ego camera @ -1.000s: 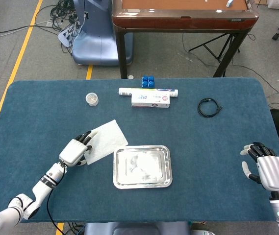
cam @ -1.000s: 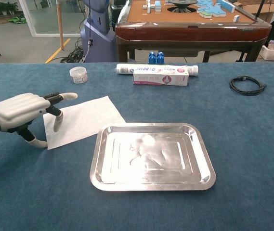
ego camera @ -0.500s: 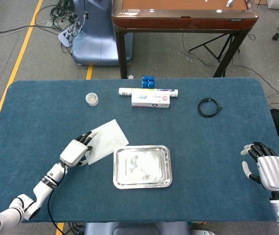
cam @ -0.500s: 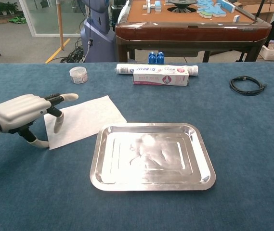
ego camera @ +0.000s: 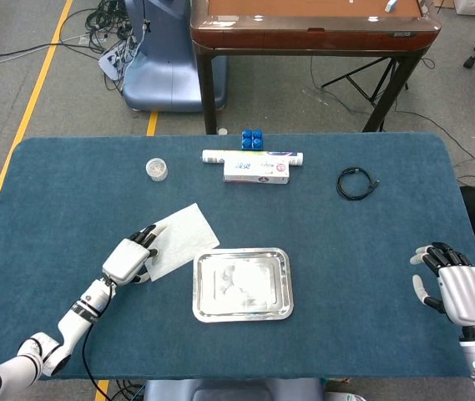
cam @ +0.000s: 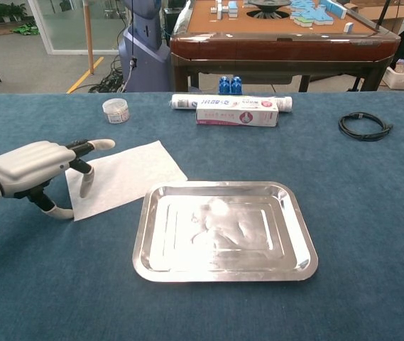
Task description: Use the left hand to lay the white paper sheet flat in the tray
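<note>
The white paper sheet (ego camera: pixel 183 238) (cam: pixel 127 177) lies flat on the blue table, just left of the steel tray (ego camera: pixel 243 317) (cam: pixel 223 275), and its right corner nearly reaches the tray's rim. My left hand (ego camera: pixel 128 259) (cam: pixel 35 167) sits at the sheet's left edge with its fingers spread over the paper. One finger points down onto the sheet and the thumb curls by its near corner. No pinch shows. The tray holds nothing. My right hand (ego camera: pixel 454 288) hovers open over the table's front right, far from both, and shows in the head view only.
Along the back of the table lie a toothpaste box (ego camera: pixel 256 173) (cam: pixel 237 114) with a tube (ego camera: pixel 252 156) behind it and blue blocks (ego camera: pixel 253 139). A small jar (ego camera: pixel 157 169) (cam: pixel 116 109) stands back left, and a black cable coil (ego camera: pixel 356 183) (cam: pixel 364 125) lies back right.
My left hand has edged slightly to the right, and the sheet has slid a little towards the tray with it. The right hand has not moved.
</note>
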